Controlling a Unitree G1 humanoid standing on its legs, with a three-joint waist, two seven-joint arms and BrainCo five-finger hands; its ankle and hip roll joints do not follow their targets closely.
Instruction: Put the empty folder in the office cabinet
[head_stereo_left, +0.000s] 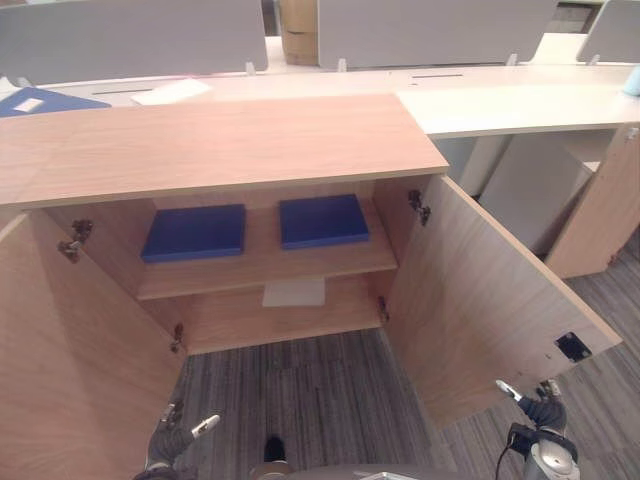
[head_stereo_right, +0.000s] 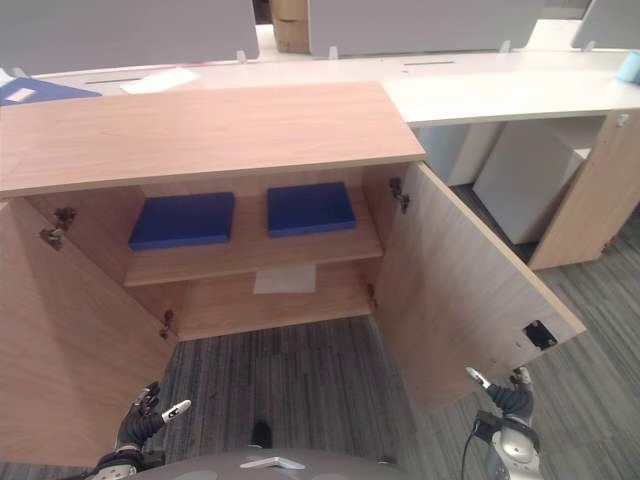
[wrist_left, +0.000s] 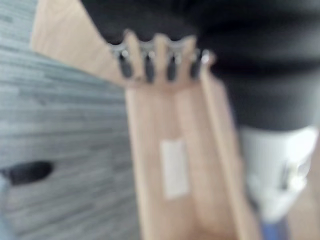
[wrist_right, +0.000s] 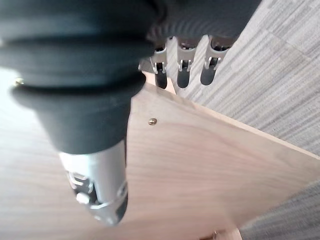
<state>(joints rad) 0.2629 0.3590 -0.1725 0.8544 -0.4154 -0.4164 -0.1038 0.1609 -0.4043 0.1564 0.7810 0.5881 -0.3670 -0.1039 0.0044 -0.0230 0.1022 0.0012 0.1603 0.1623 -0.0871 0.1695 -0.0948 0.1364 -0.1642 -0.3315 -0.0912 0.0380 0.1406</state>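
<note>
The wooden office cabinet (head_stereo_left: 210, 140) stands with both doors swung wide. Two blue folders lie flat on its upper shelf, one to the left (head_stereo_left: 195, 232) and one to the right (head_stereo_left: 322, 220). A third blue folder (head_stereo_left: 40, 100) rests on the desk at the far back left. My left hand (head_stereo_left: 172, 440) hangs low by the left door (head_stereo_left: 70, 360), open and holding nothing. My right hand (head_stereo_left: 543, 410) is low beside the right door (head_stereo_left: 480, 300), also open and holding nothing; its fingers (wrist_right: 182, 70) point past the door's edge.
A white sheet (head_stereo_left: 294, 292) lies on the cabinet's lower shelf. A white paper (head_stereo_left: 172, 92) sits on the long pale desk (head_stereo_left: 520, 105) behind the cabinet, below grey partition screens. Grey striped carpet (head_stereo_left: 300, 390) lies between the doors.
</note>
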